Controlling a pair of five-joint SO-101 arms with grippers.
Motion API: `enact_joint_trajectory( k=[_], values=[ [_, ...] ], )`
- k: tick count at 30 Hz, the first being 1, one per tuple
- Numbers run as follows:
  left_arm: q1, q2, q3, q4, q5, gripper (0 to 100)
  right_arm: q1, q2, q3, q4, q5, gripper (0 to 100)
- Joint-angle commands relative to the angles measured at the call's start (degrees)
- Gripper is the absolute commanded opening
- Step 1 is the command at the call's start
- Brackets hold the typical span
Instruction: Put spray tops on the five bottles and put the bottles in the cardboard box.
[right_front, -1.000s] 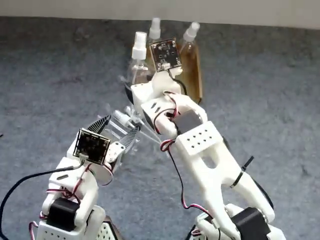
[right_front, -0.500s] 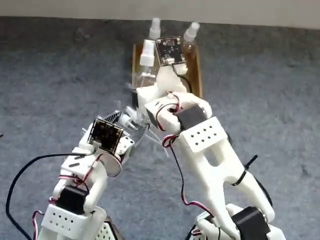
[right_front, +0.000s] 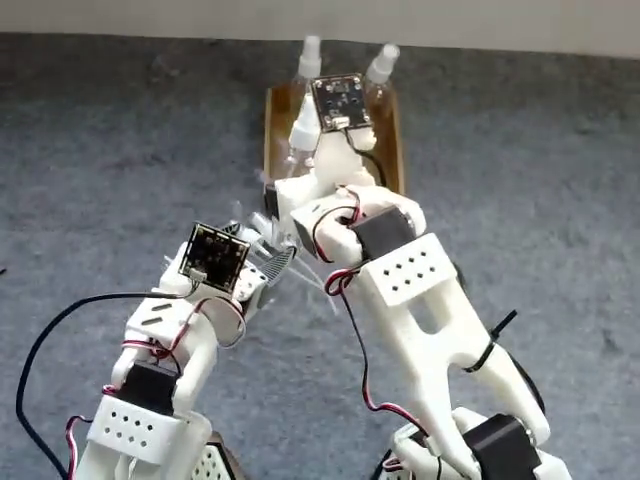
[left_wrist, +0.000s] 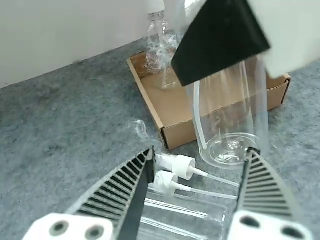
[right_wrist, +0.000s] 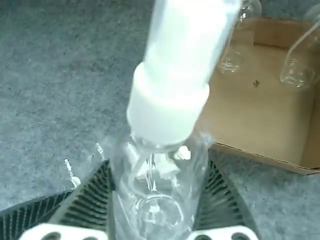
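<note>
Right claw (right_wrist: 157, 200) pinches a capped bottle (right_wrist: 161, 162) by the cardboard box's (right_wrist: 260, 112) near wall.
Left claw (left_wrist: 199, 156) is spread over two loose spray tops (left_wrist: 174, 172) on the grey counter (left_wrist: 75, 115).

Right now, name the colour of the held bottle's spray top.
White spray top on the bottle; clearest in the right wrist view.

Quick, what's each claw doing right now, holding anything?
Left gripper: open, holding nothing.
Right gripper: closed on a clear bottle with a spray top.
</note>
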Motion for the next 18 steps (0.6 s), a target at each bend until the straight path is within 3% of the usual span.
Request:
enact_joint_trajectory(
  k=[1, 7, 13, 18],
  values=[
    [-1.5, -0.2, -2.3, -1.9, -0.5, 22, 1.1, -0.7, -3.9, -0.3, 2.5, 0.3],
    [-2.3, -0.3, -2.3, 1.8, -0.9, 22, 7.9, 0.0, -3.6, -16.3, 2.5, 0.3],
    [-12.0, 0.3, -2.2, 1.8, -0.4, 22, 8.4, 3.8, -3.7, -28.0, 5.3, 0.3],
    [-15.3, 0.3, -0.9, 0.6, -0.4, 20, 8.2, 14.0, -5.1, -33.1, 9.7, 0.3]
  ],
)
